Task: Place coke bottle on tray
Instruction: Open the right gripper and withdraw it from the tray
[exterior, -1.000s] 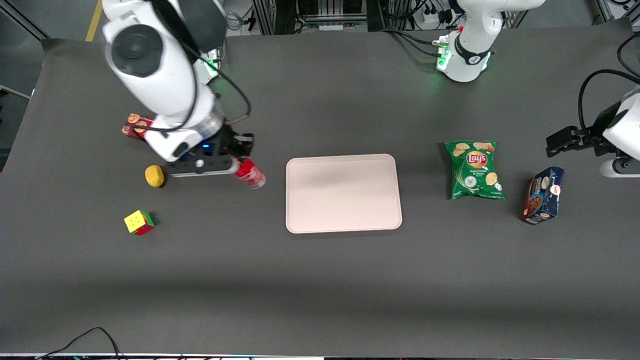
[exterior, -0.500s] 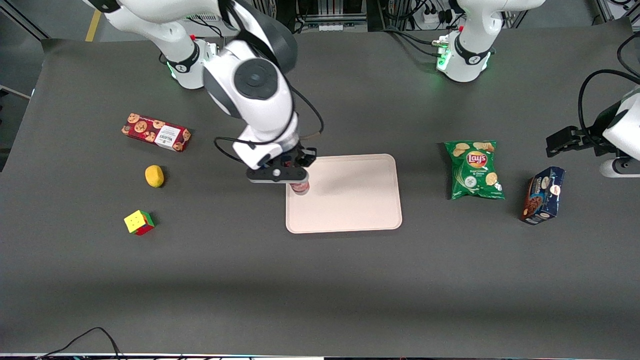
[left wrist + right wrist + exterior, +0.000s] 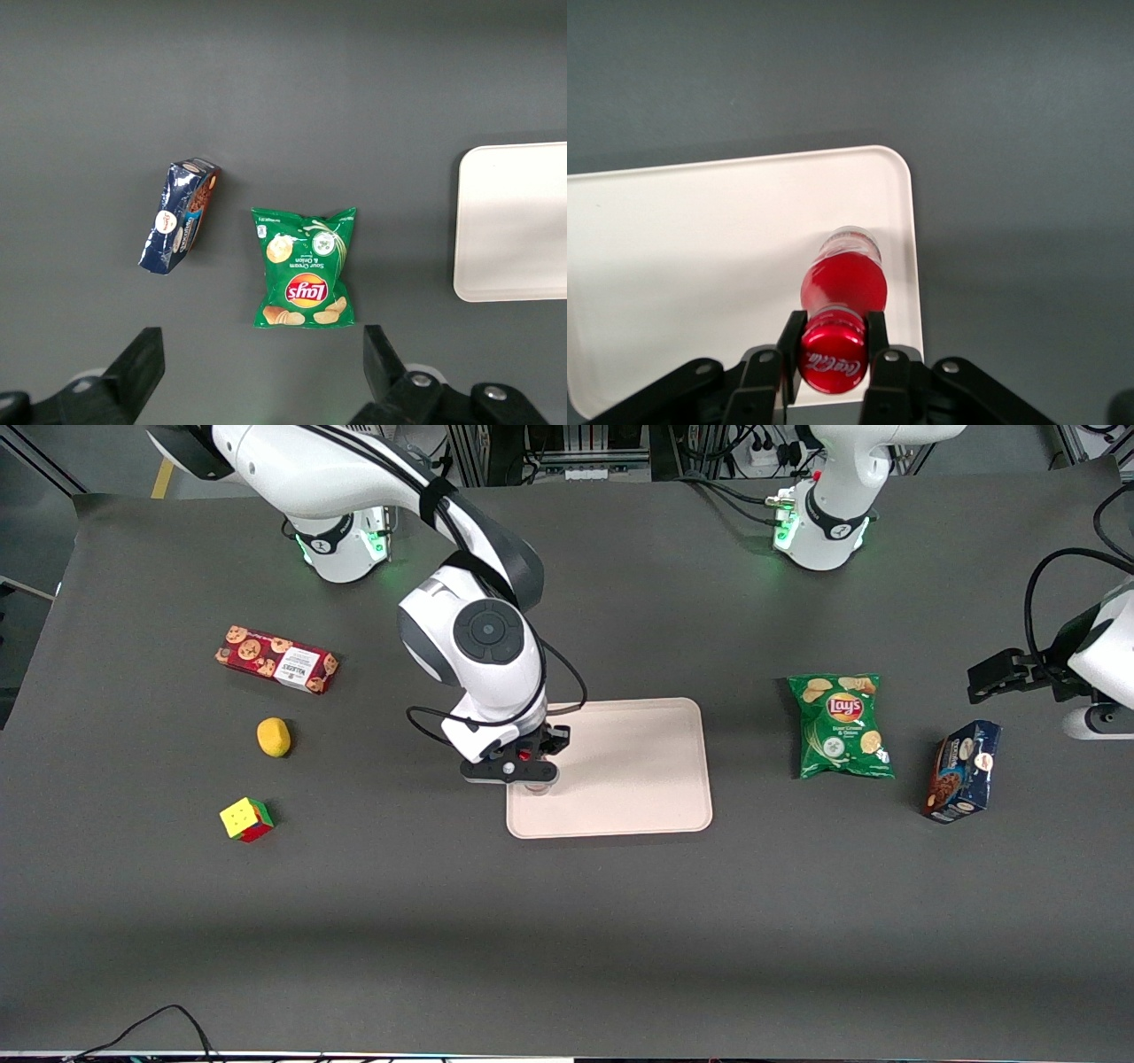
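Note:
My right gripper is over the working-arm end of the pale beige tray, near that end's rim. It is shut on the coke bottle, its fingers clamped on either side of the red cap. The bottle hangs upright, its clear base just above or on the tray; I cannot tell which. In the front view only a sliver of the bottle shows under the hand.
Toward the working arm's end lie a red cookie box, a yellow lemon and a cube toy. Toward the parked arm's end lie a green chips bag and a blue box.
My gripper carried the bottle from beside the lemon to over the tray's edge, then moved a little nearer the front camera and lower.

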{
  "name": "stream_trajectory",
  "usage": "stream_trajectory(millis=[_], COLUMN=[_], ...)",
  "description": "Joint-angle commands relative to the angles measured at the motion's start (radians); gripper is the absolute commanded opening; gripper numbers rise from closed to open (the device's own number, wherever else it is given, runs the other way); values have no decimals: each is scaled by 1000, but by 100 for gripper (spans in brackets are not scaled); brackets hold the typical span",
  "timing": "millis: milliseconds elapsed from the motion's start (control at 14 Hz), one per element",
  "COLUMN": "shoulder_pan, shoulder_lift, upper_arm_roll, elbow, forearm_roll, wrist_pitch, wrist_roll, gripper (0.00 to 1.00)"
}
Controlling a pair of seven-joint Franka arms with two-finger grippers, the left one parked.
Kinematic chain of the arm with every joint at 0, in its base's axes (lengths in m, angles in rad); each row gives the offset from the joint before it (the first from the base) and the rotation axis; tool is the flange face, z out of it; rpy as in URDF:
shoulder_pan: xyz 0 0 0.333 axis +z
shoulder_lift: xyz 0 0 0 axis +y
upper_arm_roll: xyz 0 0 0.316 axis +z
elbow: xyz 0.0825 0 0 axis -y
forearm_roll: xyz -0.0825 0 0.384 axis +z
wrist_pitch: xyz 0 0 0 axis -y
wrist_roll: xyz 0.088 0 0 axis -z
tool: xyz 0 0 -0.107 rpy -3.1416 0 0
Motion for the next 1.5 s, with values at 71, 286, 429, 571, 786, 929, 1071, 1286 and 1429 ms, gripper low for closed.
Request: stream_trajectory(millis=[71,286,429,571,786,929,1071,1286,1429], shoulder_pan=[-5,-6,-6,-8,-9,-35,-113,-274,-350], shoulder_lift=[-19,-19,-19,-17,-17,-47,-145,-300,-415], upper_arm_roll=[4,4,4,4,3,3,3,3,-14], elbow=[-78,-97,-100,-100,-98,-91,-97,-132,-210], forearm_roll=[-24,-24,-24,-24,-21,-12,26,114,132], wrist_pitch=[66,83,86,86,86,79,24,-87,-113], wrist_roll=[10,12,13,15,22,19,-8,-259,-382], gripper=[0,0,8,44,100,100,100,100,100])
